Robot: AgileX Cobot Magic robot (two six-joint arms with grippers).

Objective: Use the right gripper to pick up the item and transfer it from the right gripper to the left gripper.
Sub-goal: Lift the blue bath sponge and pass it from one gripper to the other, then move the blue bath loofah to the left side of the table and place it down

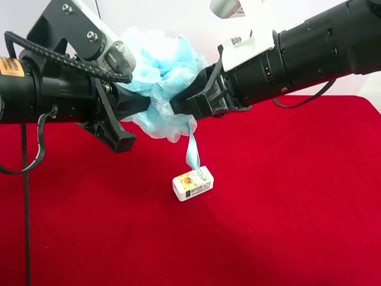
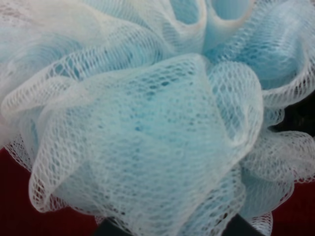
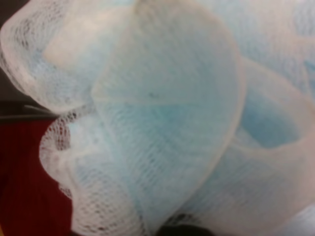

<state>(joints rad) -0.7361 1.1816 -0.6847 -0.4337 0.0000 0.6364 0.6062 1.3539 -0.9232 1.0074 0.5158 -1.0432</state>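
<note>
The light blue mesh pouf (image 1: 164, 74) hangs in the air between the two arms. Its ribbon loop (image 1: 192, 149) dangles down to just above a small white box. The right gripper (image 1: 181, 106), on the arm with the white bracket, is shut on the pouf's side. The left gripper (image 1: 128, 122), on the arm with the yellow-orange label, is shut on the pouf's other side. Part of the gripper's body sticks out below the mesh. The pouf fills the right wrist view (image 3: 162, 123) and the left wrist view (image 2: 147, 128).
A small white printed box (image 1: 192, 183) lies on the red cloth (image 1: 286, 202) under the ribbon. The two arms meet over the cloth's far part. A white wall is behind.
</note>
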